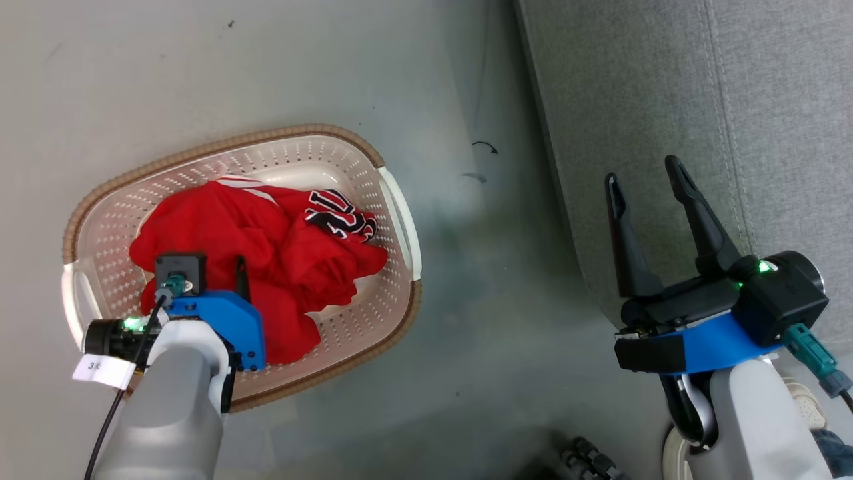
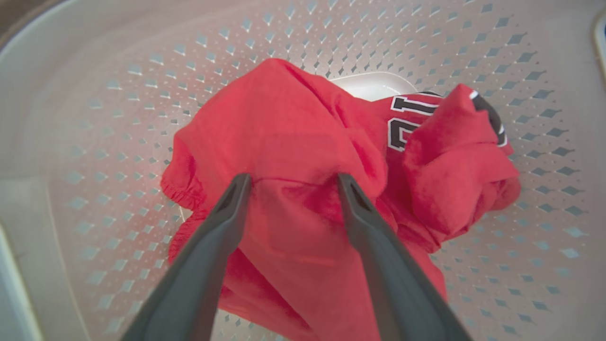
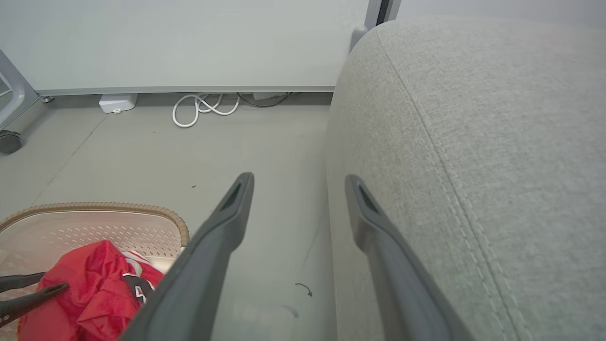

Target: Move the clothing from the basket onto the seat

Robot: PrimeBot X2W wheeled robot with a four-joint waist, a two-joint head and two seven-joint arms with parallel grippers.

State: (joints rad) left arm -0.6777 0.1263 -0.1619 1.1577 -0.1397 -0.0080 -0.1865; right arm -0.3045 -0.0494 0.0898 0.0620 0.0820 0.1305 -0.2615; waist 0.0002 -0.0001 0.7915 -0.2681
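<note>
The clothing (image 1: 220,227) is a heap of bright red fabric with black-and-white lettering, lying in the cream perforated basket (image 1: 220,143) on the floor. My left gripper (image 2: 291,182) points down into the basket, open. Its fingertips (image 2: 239,182) are still above the red clothing (image 2: 293,123) with nothing between them. The basket wall (image 2: 118,118) surrounds the heap. My right gripper (image 1: 642,170) hangs open and holds nothing, over the left edge of the light-grey seat (image 1: 733,100). In the right wrist view the seat (image 3: 473,142) is on the right, the basket (image 3: 118,208) and clothing (image 3: 94,284) at the lower left.
Grey floor separates the basket from the seat, with a small dark scrap (image 1: 486,147) lying on it. Along the far wall are a coiled white cable (image 3: 203,106), a white box (image 3: 117,102) and a caster wheel (image 3: 9,140). A pale shoe (image 1: 803,400) shows at the lower right.
</note>
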